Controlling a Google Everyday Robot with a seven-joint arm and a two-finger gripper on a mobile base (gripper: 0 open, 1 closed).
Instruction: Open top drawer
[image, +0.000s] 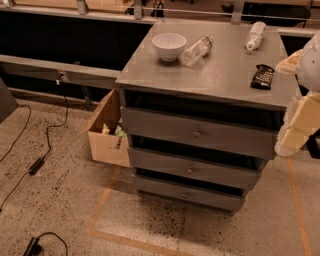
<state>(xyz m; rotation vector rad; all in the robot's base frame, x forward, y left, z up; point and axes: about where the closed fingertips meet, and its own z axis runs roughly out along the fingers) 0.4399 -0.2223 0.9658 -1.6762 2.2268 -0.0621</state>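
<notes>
The top drawer (200, 133) is the tallest grey front of three, just under the cabinet top, with a small round knob (196, 133) at its centre. Its front sits about level with the two shallower drawers below (192, 170) (187, 194). My arm comes in at the right edge of the camera view. Its cream-coloured gripper (296, 131) hangs beside the cabinet's right side above the height of the cabinet top, well right of the knob and apart from it.
On the cabinet top (220, 75) are a white bowl (169, 46), a clear bottle lying down (196, 50), a white bottle (255, 35) and a dark snack packet (262, 76). An open cardboard box (106, 134) stands left of the cabinet. Cables (37, 162) lie on the floor.
</notes>
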